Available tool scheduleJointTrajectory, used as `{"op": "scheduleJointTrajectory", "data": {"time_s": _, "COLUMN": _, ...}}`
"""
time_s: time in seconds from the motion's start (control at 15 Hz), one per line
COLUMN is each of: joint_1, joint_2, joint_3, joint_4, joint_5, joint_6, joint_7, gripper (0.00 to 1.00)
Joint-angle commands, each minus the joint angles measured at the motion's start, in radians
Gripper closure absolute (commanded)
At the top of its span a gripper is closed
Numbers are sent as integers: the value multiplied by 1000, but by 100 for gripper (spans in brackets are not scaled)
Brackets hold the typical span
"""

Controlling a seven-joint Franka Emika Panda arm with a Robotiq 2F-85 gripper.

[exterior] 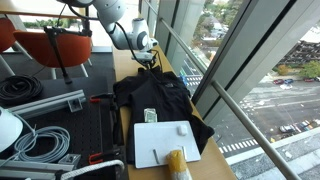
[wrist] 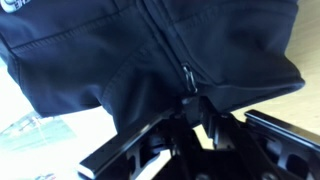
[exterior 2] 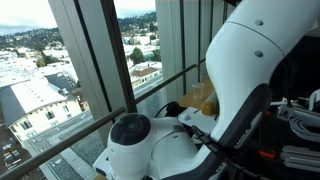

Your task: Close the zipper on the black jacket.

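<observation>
The black jacket (exterior: 160, 103) lies rumpled on the wooden table, its far end under my gripper (exterior: 147, 55). In the wrist view the black jacket (wrist: 90, 50) fills the upper part. Its zipper line (wrist: 162, 25) runs down to a small metal pull (wrist: 188, 75) near the fabric's edge. My gripper (wrist: 197, 103) sits right below that pull. The two fingers stand close together with only a thin bright slit between them. The pull's lower end reaches the fingertips, and I cannot tell whether it is pinched. In an exterior view the robot's white arm (exterior 2: 200, 110) hides the jacket.
A white board (exterior: 160, 142) lies on the jacket's near end, with a yellow object (exterior: 178, 162) at its front. Coiled cables (exterior: 20, 88) and metal rails (exterior: 45, 105) lie beside the table. A glass wall with a railing (exterior: 215, 90) runs along the table's right side.
</observation>
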Motion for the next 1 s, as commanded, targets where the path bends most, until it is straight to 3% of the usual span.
{"op": "scheduleJointTrajectory", "data": {"time_s": 0.0, "joint_1": -2, "joint_2": 13, "joint_3": 13, "joint_4": 48, "joint_5": -8, "joint_6": -18, "joint_7": -1, "gripper": 45}}
{"op": "scheduleJointTrajectory", "data": {"time_s": 0.4, "joint_1": -76, "joint_2": -123, "joint_3": 4, "joint_4": -108, "joint_5": 45, "joint_6": 20, "joint_7": 39, "gripper": 2}}
{"op": "scheduleJointTrajectory", "data": {"time_s": 0.67, "joint_1": -113, "joint_2": -224, "joint_3": -76, "joint_4": -229, "joint_5": 77, "joint_6": 66, "joint_7": 181, "gripper": 0}}
{"op": "scheduleJointTrajectory", "data": {"time_s": 0.93, "joint_1": -172, "joint_2": -282, "joint_3": -114, "joint_4": -298, "joint_5": 86, "joint_6": 49, "joint_7": 312, "gripper": 0}}
